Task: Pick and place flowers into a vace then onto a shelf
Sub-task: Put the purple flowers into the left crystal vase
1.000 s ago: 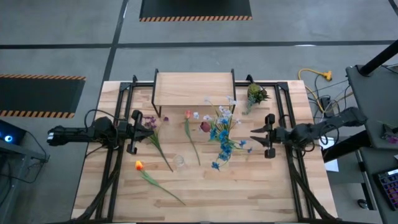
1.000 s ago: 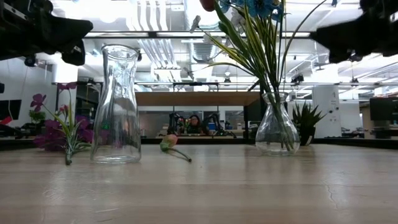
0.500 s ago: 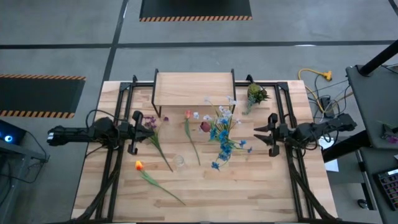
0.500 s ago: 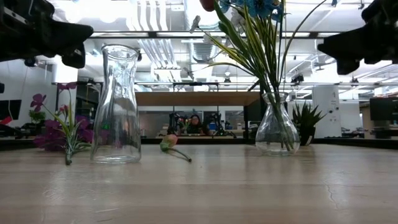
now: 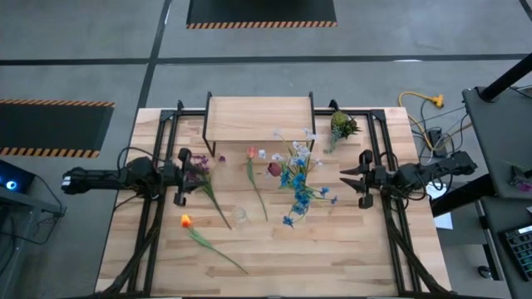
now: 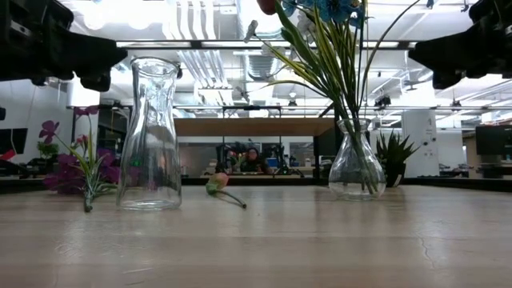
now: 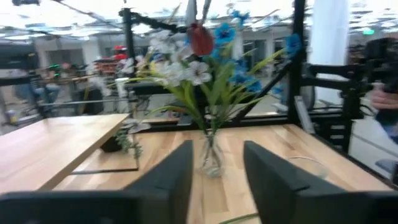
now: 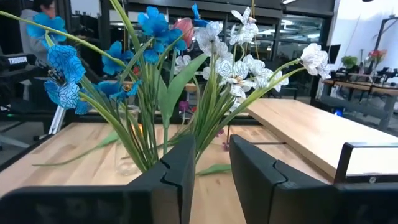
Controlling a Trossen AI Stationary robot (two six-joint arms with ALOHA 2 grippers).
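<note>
A round glass vase stands mid-table and holds blue, white and red flowers. An empty tall glass vase stands nearer the front. Three loose flowers lie flat on the tabletop: a purple one, a pink one and an orange one. The light-wood shelf stands at the far edge on black legs. My left gripper hovers open at the left, beside the purple bloom. My right gripper hovers open at the right, facing the bouquet. Neither holds anything.
A stubby yellow-green tuft lies at the far right, beside the shelf. Black frame rails run along both sides of the table. Bare tabletop shows at the near right. A person sits in the room beyond.
My right arm has barely moved. My left gripper has opened where it stands. The flowers and both vases have kept their places.
</note>
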